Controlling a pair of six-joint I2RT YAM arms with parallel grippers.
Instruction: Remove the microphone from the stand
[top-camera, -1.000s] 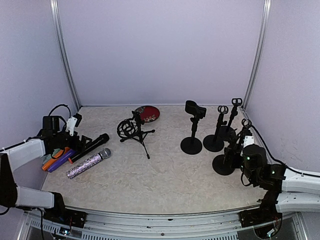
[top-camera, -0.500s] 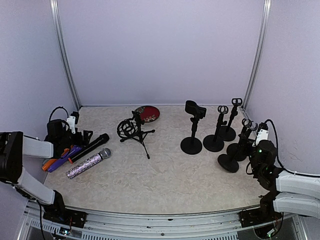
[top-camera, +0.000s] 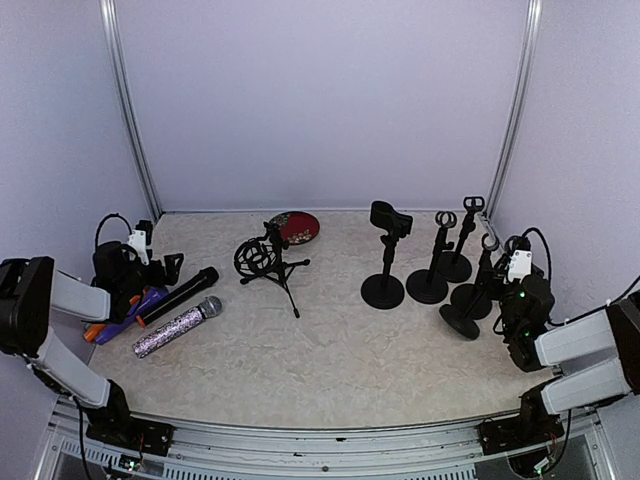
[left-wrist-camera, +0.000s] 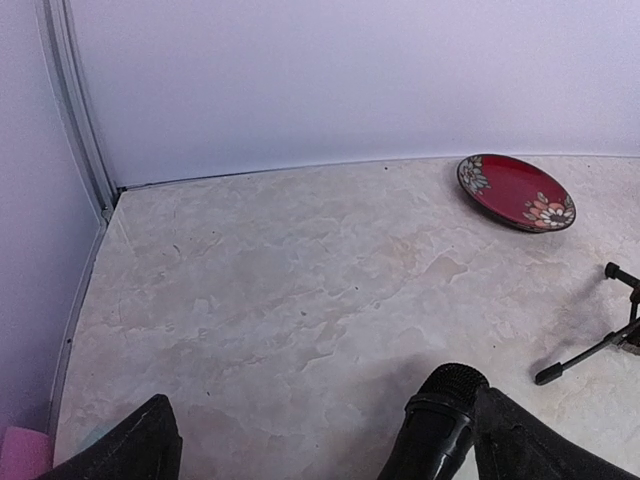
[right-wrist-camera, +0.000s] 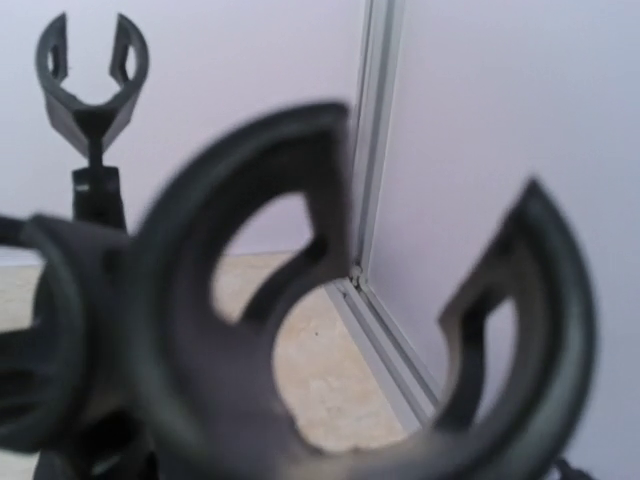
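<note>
Against the view one second earlier, the right arm has been drawn back toward the side wall, and the nearest stand (top-camera: 468, 300) is found shifted rightward. The left gripper (top-camera: 165, 268) is recorded with jaws spread wide. The head of the black microphone (left-wrist-camera: 455, 385) is seen between them, ungripped. The right gripper (top-camera: 500, 275) is likewise wide open, with a blurred stand clip (right-wrist-camera: 330, 300) close in front; contact cannot be determined. The microphone is laid flat at the left of the worktop (top-camera: 340, 340), its axis diagonal and its head directed far-right.

Both arms fold low at opposite sides of the tabletop (top-camera: 340, 350). The left end effector (top-camera: 165, 268) sits at its left edge, fingers (left-wrist-camera: 130, 445) spread wide. The right end effector (top-camera: 505, 278) sits at its right edge, jaws equally wide.
</note>
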